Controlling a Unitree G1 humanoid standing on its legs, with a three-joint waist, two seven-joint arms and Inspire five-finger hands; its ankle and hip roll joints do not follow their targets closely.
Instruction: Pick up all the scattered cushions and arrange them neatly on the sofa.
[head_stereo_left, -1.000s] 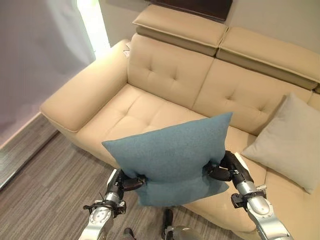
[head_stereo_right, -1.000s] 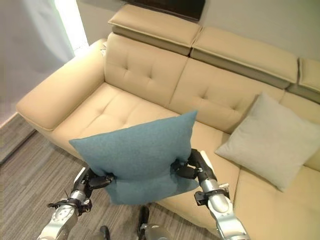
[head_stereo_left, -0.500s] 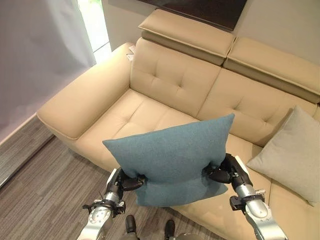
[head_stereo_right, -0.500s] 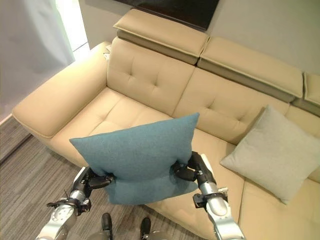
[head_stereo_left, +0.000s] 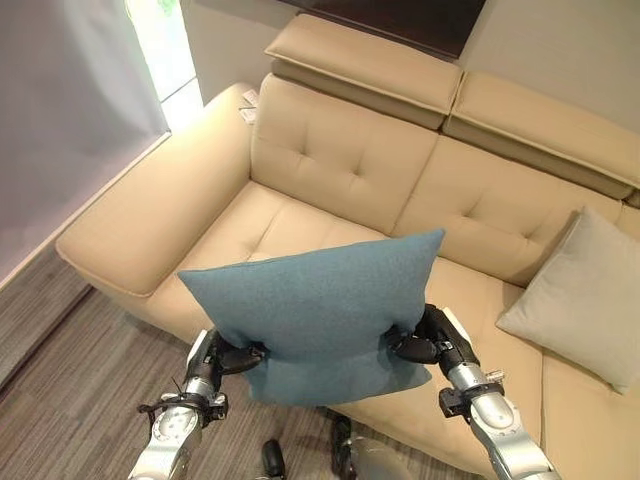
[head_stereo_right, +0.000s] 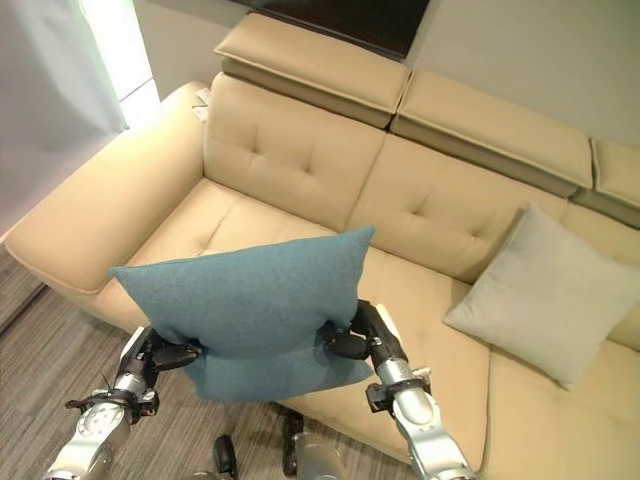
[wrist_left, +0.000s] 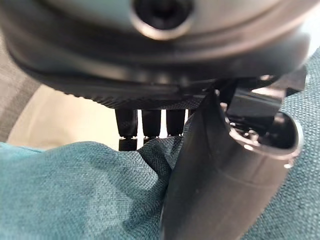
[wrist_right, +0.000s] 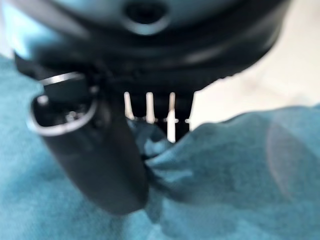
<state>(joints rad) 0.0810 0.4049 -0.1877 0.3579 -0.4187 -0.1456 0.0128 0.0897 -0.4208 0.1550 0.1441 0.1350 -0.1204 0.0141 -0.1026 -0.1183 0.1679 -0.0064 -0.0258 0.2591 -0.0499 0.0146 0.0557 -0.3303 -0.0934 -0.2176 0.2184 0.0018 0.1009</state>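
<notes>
A teal cushion (head_stereo_left: 315, 305) hangs upright in the air in front of the beige sofa (head_stereo_left: 330, 165), over its front edge. My left hand (head_stereo_left: 218, 357) pinches the cushion's lower left side, thumb (wrist_left: 215, 175) in front and fingers (wrist_left: 150, 122) behind the cloth (wrist_left: 75, 195). My right hand (head_stereo_left: 432, 340) pinches the lower right side the same way, its thumb (wrist_right: 100, 160) pressed into the teal fabric (wrist_right: 225, 175). A grey cushion (head_stereo_left: 580, 295) leans against the sofa's backrest on the right seat.
The sofa's wide left armrest (head_stereo_left: 150, 210) lies to the left of the held cushion. Grey wood-look floor (head_stereo_left: 70, 400) runs in front. A pale curtain (head_stereo_left: 70, 110) hangs at the far left, and a dark panel (head_stereo_left: 400, 15) sits on the wall above the backrest.
The whole picture has shifted slightly, so the camera moved. The teal cushion stays gripped between both hands in the same pose, now a little to the left in view.
</notes>
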